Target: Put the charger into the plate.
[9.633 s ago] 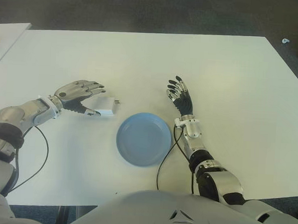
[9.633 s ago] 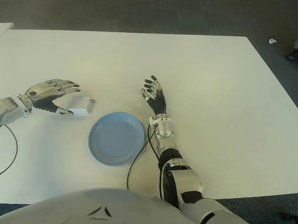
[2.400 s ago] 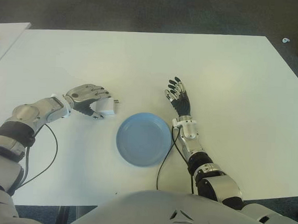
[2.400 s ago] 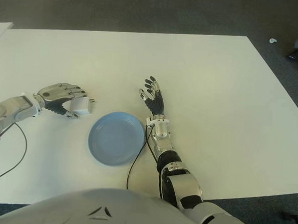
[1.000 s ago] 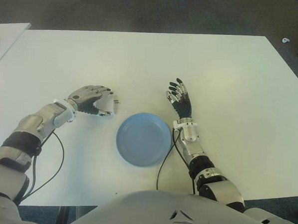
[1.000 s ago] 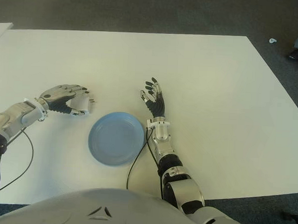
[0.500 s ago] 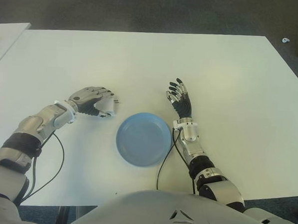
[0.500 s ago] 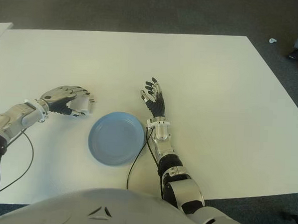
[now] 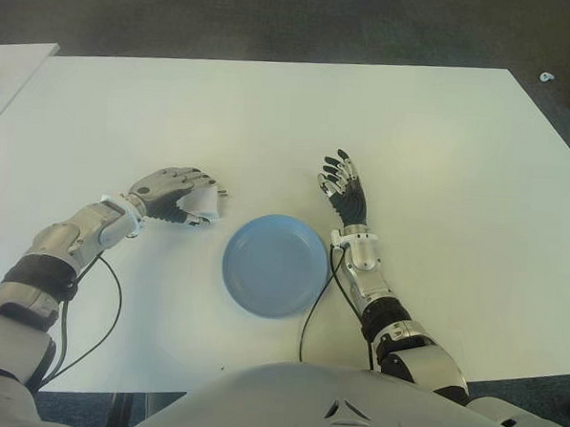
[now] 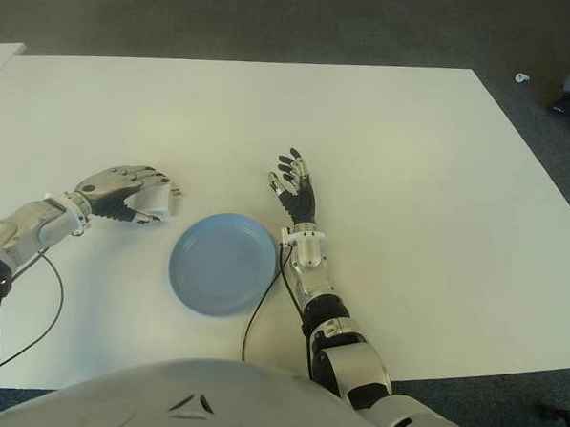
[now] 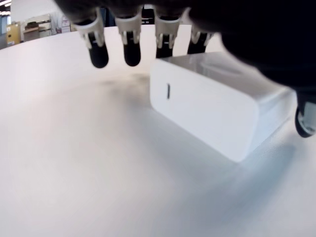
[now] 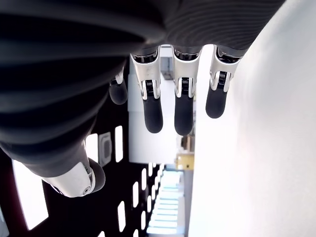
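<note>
The white charger (image 11: 217,111) is mostly in view between the thumb and fingers of the open left hand (image 9: 176,195), resting on the worktop (image 9: 442,145) beside the blue plate (image 9: 275,265). The right hand (image 9: 342,185) is kept spread, holding nothing.

The left robot hand (image 9: 174,193) has a silver-grey metallic back and dark finger segments. Seen from its wrist camera, its fingers (image 11: 129,43) are pale sleeves with a black slot, ending in rounded black pads. The right robot hand (image 9: 344,188) has a black ribbed palm and fingers with black tips. Below it sits a white wrist block (image 9: 363,246), then a forearm of silver shells and black jointed rings. A thin black cable (image 9: 310,310) loops from the right wrist; another black cable (image 9: 103,304) hangs from the left forearm. The torso (image 9: 342,408) is a smooth pale-grey shell bearing a small triangular mark.
</note>
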Robot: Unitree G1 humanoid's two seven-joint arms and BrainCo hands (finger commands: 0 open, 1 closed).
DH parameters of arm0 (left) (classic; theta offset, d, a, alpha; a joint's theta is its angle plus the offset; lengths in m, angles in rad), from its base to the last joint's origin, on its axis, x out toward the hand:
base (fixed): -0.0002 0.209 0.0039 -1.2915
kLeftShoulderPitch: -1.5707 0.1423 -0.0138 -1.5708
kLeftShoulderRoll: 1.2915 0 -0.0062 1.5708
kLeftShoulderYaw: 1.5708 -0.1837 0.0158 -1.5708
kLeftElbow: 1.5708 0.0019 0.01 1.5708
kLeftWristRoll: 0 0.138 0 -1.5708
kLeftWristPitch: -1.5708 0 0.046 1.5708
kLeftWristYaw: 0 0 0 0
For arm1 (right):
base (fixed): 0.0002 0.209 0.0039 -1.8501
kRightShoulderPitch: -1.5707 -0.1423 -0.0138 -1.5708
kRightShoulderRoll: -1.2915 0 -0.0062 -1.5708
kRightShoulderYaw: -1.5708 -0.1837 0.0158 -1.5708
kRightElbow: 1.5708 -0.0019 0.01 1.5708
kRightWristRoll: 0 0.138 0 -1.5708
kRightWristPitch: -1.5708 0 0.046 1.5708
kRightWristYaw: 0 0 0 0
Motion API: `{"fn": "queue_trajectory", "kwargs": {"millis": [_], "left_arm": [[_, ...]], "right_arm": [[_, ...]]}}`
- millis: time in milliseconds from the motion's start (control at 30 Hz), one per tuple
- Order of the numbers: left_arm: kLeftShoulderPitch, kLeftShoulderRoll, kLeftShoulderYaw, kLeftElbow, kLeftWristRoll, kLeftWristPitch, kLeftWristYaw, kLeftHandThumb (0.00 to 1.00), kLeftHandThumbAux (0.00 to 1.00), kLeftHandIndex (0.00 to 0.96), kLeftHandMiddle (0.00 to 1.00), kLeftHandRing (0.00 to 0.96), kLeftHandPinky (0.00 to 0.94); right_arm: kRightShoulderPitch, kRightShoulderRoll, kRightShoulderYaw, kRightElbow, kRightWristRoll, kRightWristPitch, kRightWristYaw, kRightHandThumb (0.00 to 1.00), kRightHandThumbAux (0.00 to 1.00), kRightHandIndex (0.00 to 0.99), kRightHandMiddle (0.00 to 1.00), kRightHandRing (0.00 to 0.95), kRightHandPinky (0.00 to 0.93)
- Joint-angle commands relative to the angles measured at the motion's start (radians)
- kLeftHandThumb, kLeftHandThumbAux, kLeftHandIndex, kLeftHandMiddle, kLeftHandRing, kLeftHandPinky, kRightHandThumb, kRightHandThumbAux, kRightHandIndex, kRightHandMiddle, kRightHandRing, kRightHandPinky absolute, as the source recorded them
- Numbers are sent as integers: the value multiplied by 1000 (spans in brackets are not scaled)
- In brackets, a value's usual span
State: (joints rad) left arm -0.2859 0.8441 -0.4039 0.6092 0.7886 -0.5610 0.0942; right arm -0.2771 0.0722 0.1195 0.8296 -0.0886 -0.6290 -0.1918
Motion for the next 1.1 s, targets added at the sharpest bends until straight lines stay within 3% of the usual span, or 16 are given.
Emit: {"fn": "queue_trajectory", "kwargs": {"millis": [33, 367, 500, 700, 1100], "left_arm": [[9, -7, -13, 8, 28, 1, 19, 339, 349, 1, 61, 41, 81], [-19, -30, -34, 72, 48, -23, 63, 365, 348, 20, 110, 103, 162], [-25, -34, -37, 89, 48, -27, 68, 381, 342, 11, 100, 81, 110], [-31, -43, -42, 118, 55, -38, 115, 406, 339, 18, 122, 124, 186], [-43, -53, -58, 163, 54, -41, 151, 422, 347, 8, 102, 97, 134]], "right_arm": [[85, 88, 5, 23, 10, 50, -6, 161, 645, 59, 228, 225, 201], [89, 87, 10, 9, 18, 58, -1, 164, 648, 57, 233, 229, 204], [89, 87, 12, 6, 21, 61, 0, 165, 652, 57, 240, 235, 209], [89, 86, 15, 6, 20, 62, -4, 161, 652, 52, 238, 234, 208], [81, 85, 13, 17, 24, 58, -1, 160, 646, 53, 236, 233, 207]]}}
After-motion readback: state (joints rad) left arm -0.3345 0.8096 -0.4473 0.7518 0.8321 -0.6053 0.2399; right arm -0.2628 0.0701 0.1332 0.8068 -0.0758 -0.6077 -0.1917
